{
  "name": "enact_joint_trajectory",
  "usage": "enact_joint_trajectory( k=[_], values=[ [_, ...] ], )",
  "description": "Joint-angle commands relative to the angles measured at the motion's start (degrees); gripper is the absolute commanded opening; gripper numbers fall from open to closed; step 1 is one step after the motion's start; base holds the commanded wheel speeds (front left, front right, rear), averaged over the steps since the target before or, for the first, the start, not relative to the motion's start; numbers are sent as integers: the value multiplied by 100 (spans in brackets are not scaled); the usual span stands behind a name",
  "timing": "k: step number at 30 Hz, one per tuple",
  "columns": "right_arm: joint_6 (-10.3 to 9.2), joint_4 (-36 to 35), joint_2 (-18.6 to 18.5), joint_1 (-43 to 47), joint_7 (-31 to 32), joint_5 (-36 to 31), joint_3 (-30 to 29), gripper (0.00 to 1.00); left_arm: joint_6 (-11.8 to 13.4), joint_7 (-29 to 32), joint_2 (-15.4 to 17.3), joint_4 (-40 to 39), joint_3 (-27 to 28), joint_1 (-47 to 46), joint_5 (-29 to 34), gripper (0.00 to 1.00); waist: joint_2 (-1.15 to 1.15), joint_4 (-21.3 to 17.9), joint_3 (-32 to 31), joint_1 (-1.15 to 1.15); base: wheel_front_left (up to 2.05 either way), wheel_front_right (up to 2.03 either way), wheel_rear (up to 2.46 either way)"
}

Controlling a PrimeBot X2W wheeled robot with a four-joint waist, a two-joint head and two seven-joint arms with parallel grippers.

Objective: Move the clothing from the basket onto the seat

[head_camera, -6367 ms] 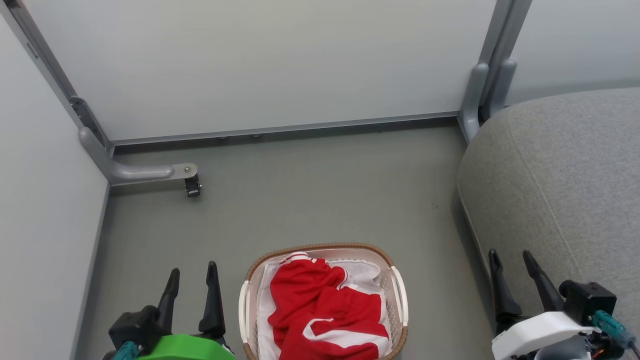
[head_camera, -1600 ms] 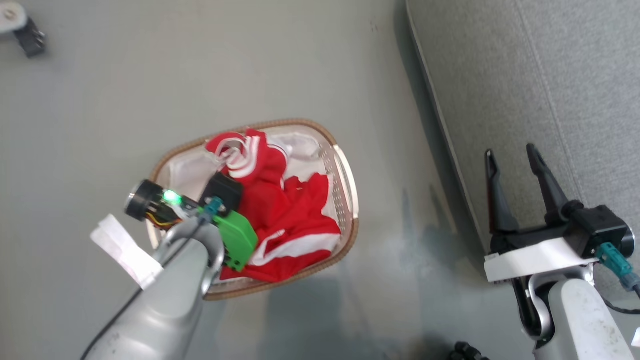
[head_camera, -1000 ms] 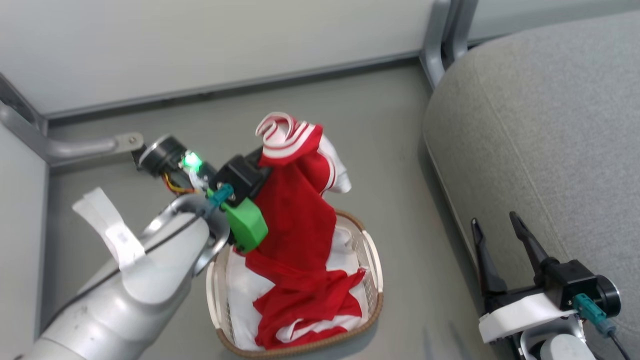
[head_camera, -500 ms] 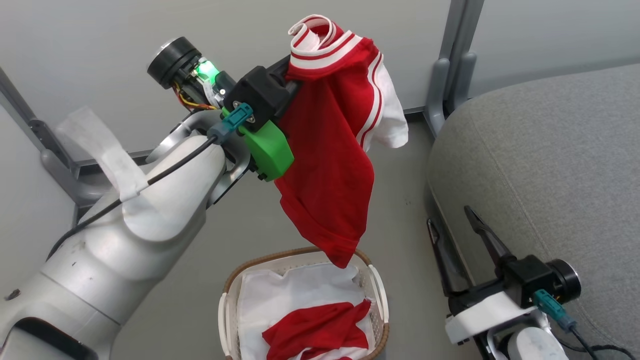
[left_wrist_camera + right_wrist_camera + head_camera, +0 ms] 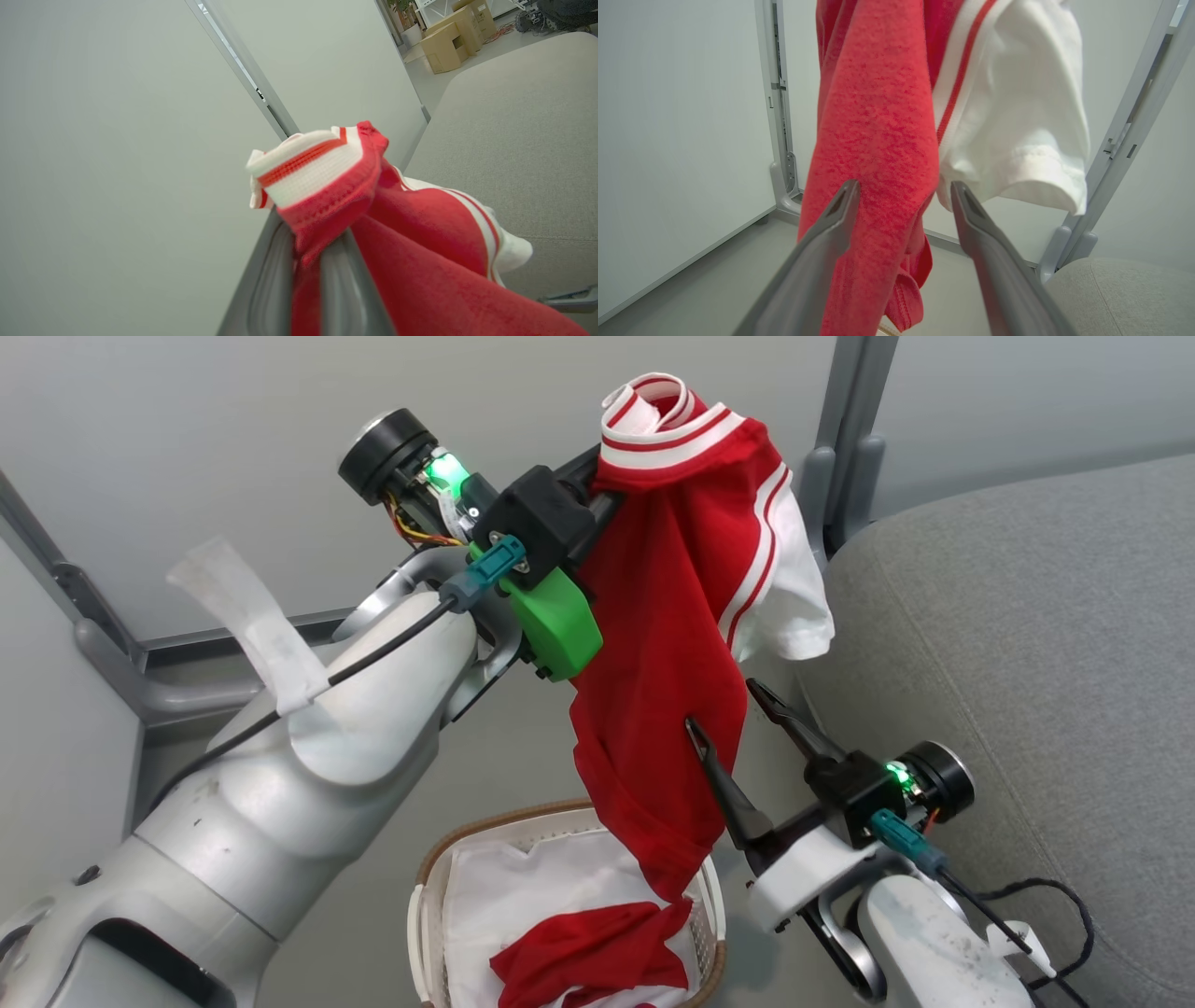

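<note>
My left gripper [image 5: 602, 502] is shut on a red garment of the clothing [image 5: 653, 691] just below its white striped collar. The garment hangs high above the basket [image 5: 431, 868], its hem reaching down to the rim. In the left wrist view the collar [image 5: 322, 172] bunches over my pinched fingers [image 5: 343, 289]. My right gripper [image 5: 724, 705] is open at the hanging cloth; in the right wrist view the red fabric [image 5: 878, 116] hangs between its fingers [image 5: 831, 233]. A second red piece [image 5: 588, 957] lies on the basket's white liner. The grey seat [image 5: 1027, 616] is at the right.
Pale partition walls with grey metal posts [image 5: 845, 439] and a foot bracket [image 5: 168, 695] stand behind the basket. A black cable [image 5: 1055, 915] trails over the seat's front by my right arm. Grey floor [image 5: 485, 756] lies between wall and basket.
My left arm has lifted the garment out of the basket and carried it rightward toward the seat. My right gripper has risen to the hanging cloth, still open. The head view has shifted too.
</note>
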Motion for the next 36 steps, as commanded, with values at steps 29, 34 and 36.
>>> enact_joint_trajectory(
  k=[29, 34, 36],
  values=[
    [-5, 1225, -27, -1079, -27, 528, 687, 0, 259, -117, -308, -111, 207, 1082, -738, 12, 0, 348, -157, 0, 0, 0, 0],
    [-5, 798, -130, -976, -27, 463, 447, 0, 340, -118, -264, -94, 484, 1592, -1033, 100, 0, 275, -115, 0, 0, 0, 0],
    [-5, 657, -170, -961, -27, 440, 352, 0, 335, -112, -282, -121, 575, 1799, -1105, 100, 0, 260, -101, 0, 0, 0, 0]
  ],
)
